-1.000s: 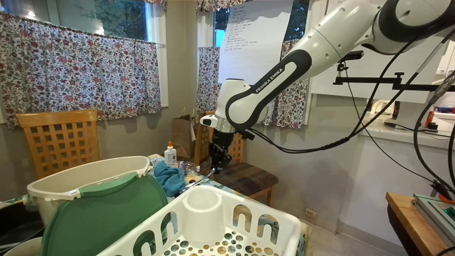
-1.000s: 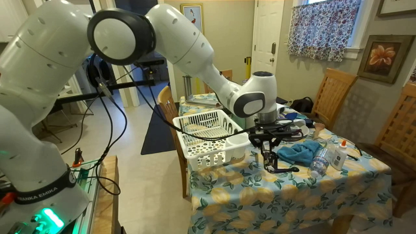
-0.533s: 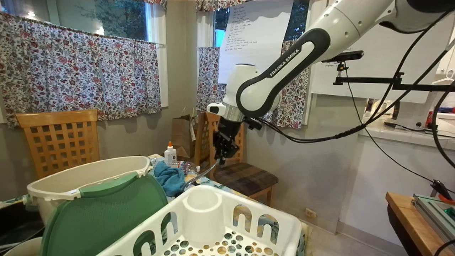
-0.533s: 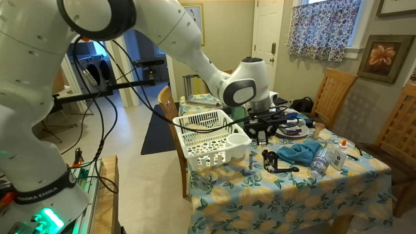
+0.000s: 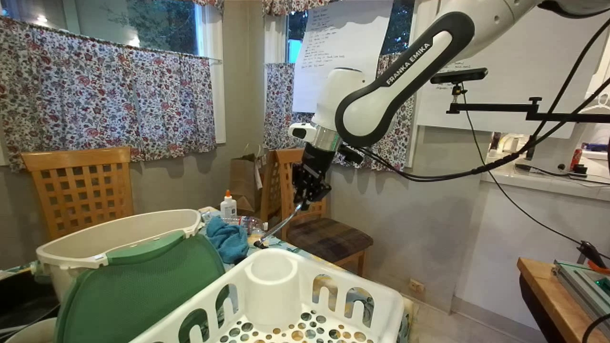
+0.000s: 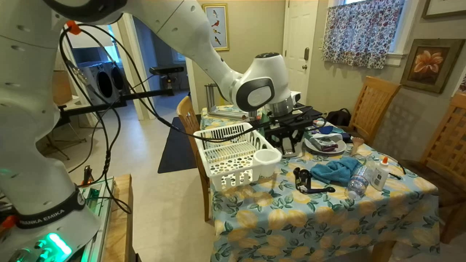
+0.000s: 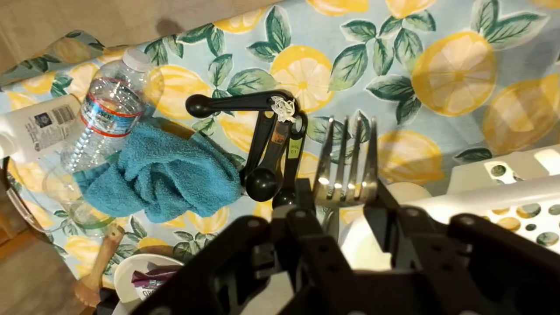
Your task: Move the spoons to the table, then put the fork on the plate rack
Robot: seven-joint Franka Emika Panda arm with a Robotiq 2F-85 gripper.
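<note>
1. Lemon-print tablecloth (image 7: pixel 321 24) carries black plastic measuring spoons (image 7: pixel 274 156).
2. My black gripper (image 7: pixel 343 192) pinches the shiny metal fork (image 7: pixel 348 202) by its head, near the white plastic rack (image 5: pixel 341 281).
3. Likely light, stiff, slippery: I'd grip there.

Floral curtains (image 5: pixel 107 95) hang across windows (image 5: pixel 147 26) behind wooden chairs (image 5: pixel 81 159).

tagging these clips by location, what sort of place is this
Most likely a dining area in someone's home: there is a cloth-covered table, wooden chairs beside it, and flowered curtains.
</note>
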